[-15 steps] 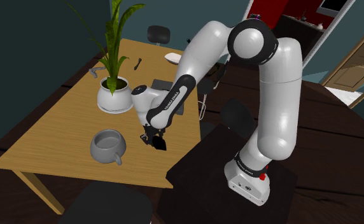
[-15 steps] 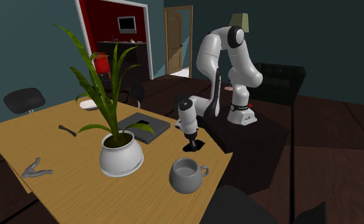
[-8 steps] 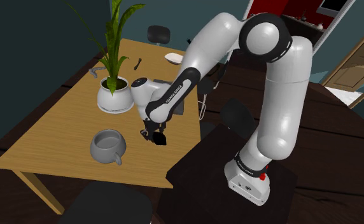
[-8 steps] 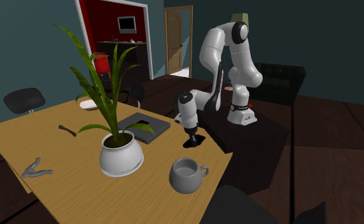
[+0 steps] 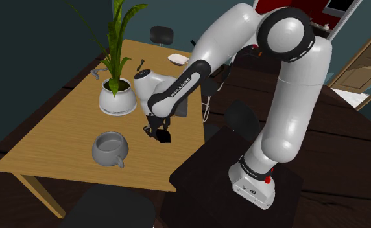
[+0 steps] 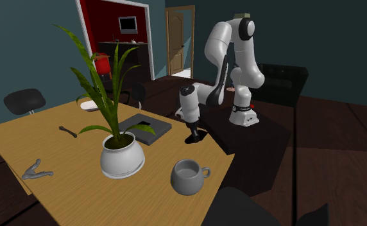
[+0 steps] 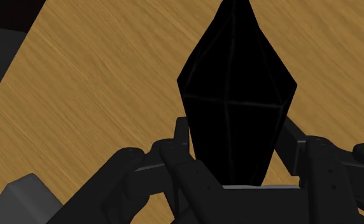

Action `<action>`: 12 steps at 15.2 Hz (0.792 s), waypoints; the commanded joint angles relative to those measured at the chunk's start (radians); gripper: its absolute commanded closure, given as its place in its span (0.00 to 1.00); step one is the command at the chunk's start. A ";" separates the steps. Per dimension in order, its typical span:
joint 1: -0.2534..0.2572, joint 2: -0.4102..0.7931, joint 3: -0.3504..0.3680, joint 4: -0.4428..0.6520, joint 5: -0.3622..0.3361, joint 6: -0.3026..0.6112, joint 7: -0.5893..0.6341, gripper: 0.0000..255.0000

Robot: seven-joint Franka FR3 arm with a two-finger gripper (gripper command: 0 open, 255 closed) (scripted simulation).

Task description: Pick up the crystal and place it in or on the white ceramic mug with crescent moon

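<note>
Hand (image 7: 235, 145) clamped on black faceted crystal (image 7: 235, 95), a finger against each flank, pointed tip jutting out beyond them. Crystal held over the wooden desk (image 5: 61, 139), near its edge. Grey mug (image 5: 109, 149) stands apart, toward the shoulder view's left.

Black crystal (image 7: 236, 95) clasped between fingers (image 7: 179, 137), above wooden tabletop (image 7: 98, 83).

You have bare surface (image 5: 142, 159) between the mug (image 5: 108, 148) and the pincer (image 5: 159, 135) clasping the crystal (image 7: 235, 102); the potted plant (image 5: 117, 97) stands just beyond the mug.
</note>
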 commanded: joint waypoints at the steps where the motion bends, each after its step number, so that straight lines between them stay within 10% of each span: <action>1: -0.004 -0.026 0.006 -0.003 0.013 -0.021 -0.010 1.00; 12: -0.017 -0.152 0.028 0.009 0.079 -0.148 -0.064 1.00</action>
